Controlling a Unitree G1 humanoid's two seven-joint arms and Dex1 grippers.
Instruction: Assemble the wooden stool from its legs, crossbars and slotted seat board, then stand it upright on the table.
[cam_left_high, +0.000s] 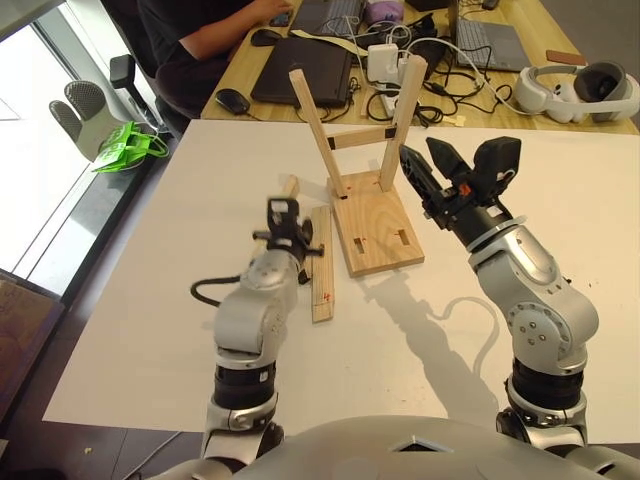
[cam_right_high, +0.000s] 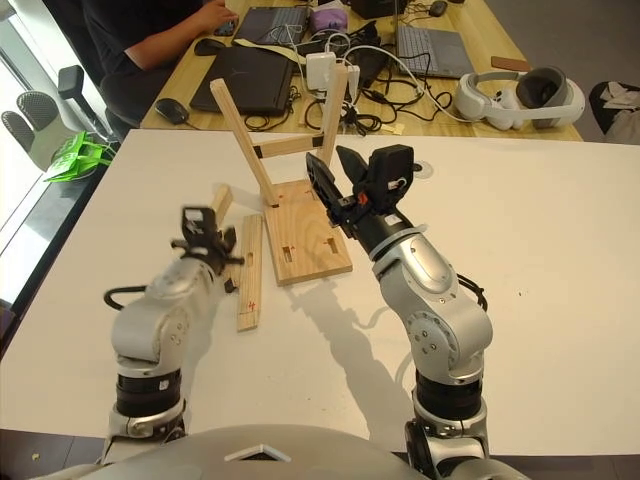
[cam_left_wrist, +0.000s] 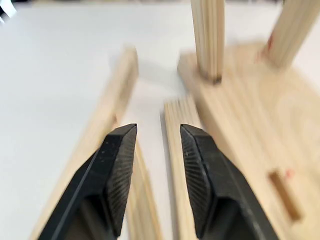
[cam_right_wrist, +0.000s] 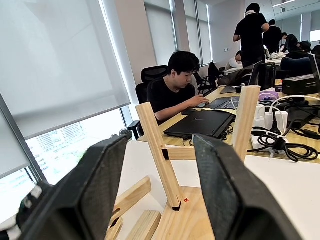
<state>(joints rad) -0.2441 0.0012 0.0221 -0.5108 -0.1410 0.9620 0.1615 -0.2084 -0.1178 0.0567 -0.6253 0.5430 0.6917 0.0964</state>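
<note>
The slotted seat board (cam_left_high: 378, 238) lies flat on the white table (cam_left_high: 150, 300). Two legs (cam_left_high: 318, 125) stand upright in its far slots, joined by a crossbar (cam_left_high: 360, 137); two near slots (cam_left_high: 402, 238) are bare. A loose wooden stick (cam_left_high: 322, 268) lies left of the board, with another (cam_left_high: 290, 186) just beyond it. My left gripper (cam_left_high: 284, 212) hovers open low over these sticks (cam_left_wrist: 176, 117), nothing between its fingers (cam_left_wrist: 120, 170). My right gripper (cam_left_high: 425, 155) is open in the air just right of the standing right leg (cam_right_wrist: 246, 120), touching nothing.
A wooden desk (cam_left_high: 560, 115) behind the table carries laptops (cam_left_high: 305, 70), cables and a white headset (cam_left_high: 580, 90), with a person seated at it. A green bag (cam_left_high: 125, 145) sits past the table's left edge. Bare table surface spreads to the right and front.
</note>
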